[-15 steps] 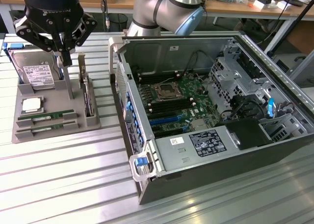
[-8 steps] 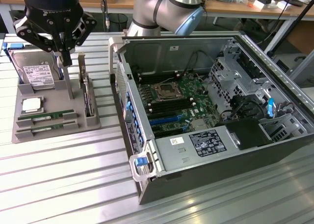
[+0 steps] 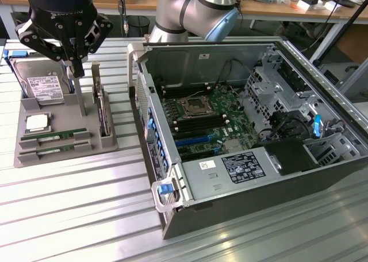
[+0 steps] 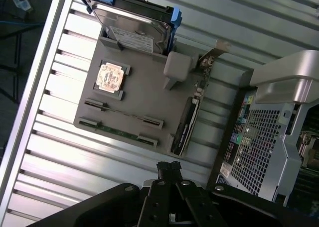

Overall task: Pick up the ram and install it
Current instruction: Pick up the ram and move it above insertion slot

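Two ram sticks (image 3: pixel 54 135) lie on edge in the front slots of a grey holder tray (image 3: pixel 63 155) at the exterior view's left. In the wrist view the ram sticks (image 4: pixel 117 131) show as thin green strips along the tray's (image 4: pixel 139 95) near edge. My black gripper (image 3: pixel 77 71) hangs above the tray's back half, between the hard drive and the expansion card. Its fingers are shut together with nothing in them. In the wrist view the gripper (image 4: pixel 168 167) points at the bench just off the tray's edge.
The tray also holds a silver hard drive (image 3: pixel 41 87), a CPU (image 3: pixel 37 123) and a dark expansion card (image 3: pixel 102 110). An open computer case (image 3: pixel 322 72) lies at the exterior view's right, with the motherboard (image 3: pixel 201 115) and its long memory slots exposed. The bench is ribbed metal.
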`<state>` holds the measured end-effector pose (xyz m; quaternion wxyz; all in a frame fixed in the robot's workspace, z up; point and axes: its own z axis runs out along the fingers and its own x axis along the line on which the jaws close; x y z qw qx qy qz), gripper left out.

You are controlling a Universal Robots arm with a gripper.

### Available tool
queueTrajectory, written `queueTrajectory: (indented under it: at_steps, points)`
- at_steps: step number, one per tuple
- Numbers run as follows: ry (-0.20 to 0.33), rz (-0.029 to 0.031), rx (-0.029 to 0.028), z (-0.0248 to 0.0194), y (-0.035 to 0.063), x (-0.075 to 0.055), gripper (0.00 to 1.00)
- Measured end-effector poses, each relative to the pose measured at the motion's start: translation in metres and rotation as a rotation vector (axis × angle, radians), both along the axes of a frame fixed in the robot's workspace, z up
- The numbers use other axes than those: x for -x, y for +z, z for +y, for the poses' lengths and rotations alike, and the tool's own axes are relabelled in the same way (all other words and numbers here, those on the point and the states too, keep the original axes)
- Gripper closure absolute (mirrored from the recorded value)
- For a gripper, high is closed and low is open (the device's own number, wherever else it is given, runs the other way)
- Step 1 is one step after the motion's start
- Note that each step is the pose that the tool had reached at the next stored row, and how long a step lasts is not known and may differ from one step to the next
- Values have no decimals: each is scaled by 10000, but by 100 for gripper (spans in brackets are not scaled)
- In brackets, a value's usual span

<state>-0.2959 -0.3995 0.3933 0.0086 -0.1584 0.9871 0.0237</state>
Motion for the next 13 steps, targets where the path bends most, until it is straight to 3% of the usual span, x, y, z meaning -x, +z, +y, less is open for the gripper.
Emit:
queueTrajectory:
  at_steps: [13]
  points:
    - [662,-1,5,0,0,0,89]
